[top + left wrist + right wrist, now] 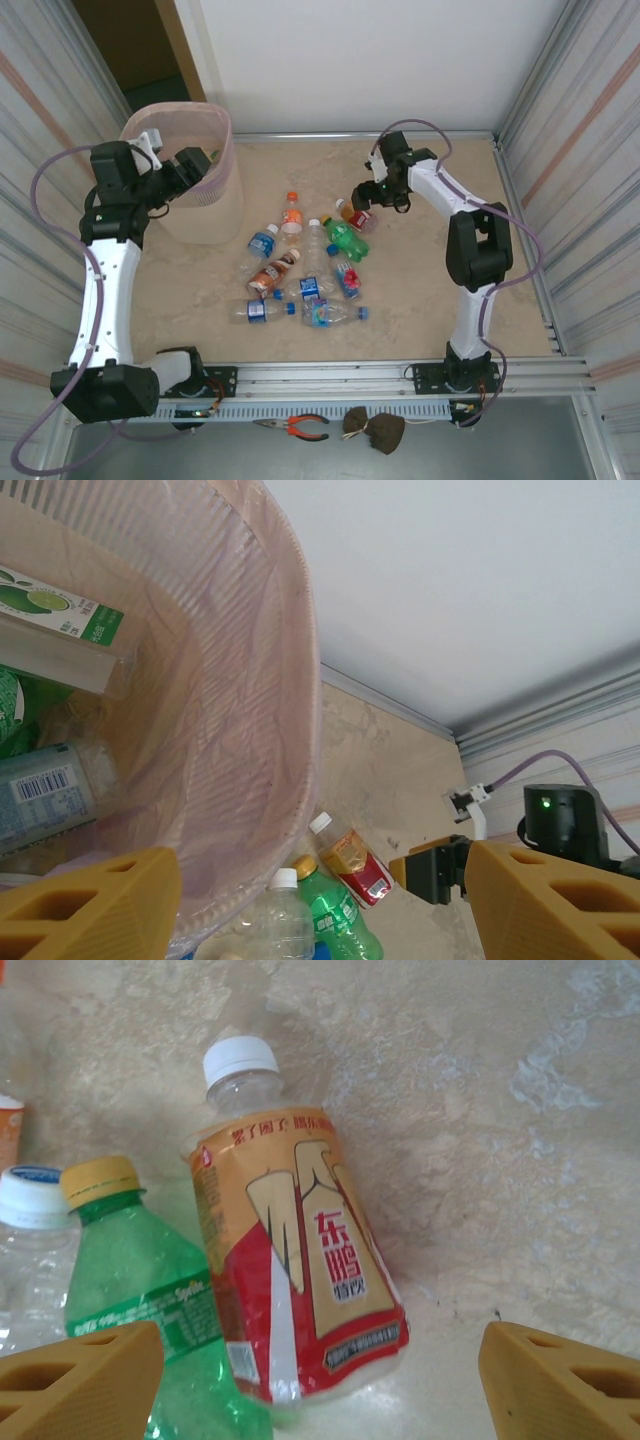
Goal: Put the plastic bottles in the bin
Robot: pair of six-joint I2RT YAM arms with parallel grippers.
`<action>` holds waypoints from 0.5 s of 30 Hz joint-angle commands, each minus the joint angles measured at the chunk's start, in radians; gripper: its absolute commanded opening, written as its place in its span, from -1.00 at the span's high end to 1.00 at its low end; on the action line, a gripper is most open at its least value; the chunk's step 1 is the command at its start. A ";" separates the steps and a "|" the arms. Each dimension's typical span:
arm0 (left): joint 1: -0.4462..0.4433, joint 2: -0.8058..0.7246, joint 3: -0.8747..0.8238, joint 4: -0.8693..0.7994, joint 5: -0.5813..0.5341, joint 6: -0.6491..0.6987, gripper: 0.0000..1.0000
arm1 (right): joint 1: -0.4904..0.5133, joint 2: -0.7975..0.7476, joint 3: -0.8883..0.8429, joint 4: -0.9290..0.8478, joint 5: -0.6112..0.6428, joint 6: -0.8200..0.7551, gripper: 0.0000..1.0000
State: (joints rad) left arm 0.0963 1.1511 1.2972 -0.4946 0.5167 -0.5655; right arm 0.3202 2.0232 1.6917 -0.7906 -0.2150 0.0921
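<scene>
My left gripper (188, 166) hangs over the tall beige bin with the pink bag liner (218, 205). Its jaws are spread and empty, and a few plastic bottles (45, 780) lie inside the bin. My right gripper (320, 1385) hovers above a white-capped clear bottle with a red-and-yellow label (295, 1260), jaws wide apart and gripping nothing. That bottle lies beside a green plastic bottle (150, 1300), among the loose bottles (300, 275) clustered mid-table on the marbled beige tabletop (430, 290).

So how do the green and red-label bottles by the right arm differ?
The green bottle is green plastic; the red-label bottle is clear. The green bottle's cap is yellow, the red-label bottle's white. Both lie capped, side by side on the table.
</scene>
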 commanded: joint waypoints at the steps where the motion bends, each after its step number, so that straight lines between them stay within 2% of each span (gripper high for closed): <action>1: 0.006 -0.028 -0.006 0.004 0.027 -0.010 -0.51 | -0.003 0.053 0.061 -0.038 -0.015 -0.031 -0.64; 15: 0.006 -0.024 -0.002 -0.003 0.032 -0.015 -0.53 | -0.012 0.196 0.117 -0.070 -0.068 -0.051 -0.64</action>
State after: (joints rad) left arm 0.0963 1.1481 1.2972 -0.4988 0.5255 -0.5732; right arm 0.3172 2.1963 1.7878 -0.8246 -0.2581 0.0658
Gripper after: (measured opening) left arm 0.764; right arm 0.822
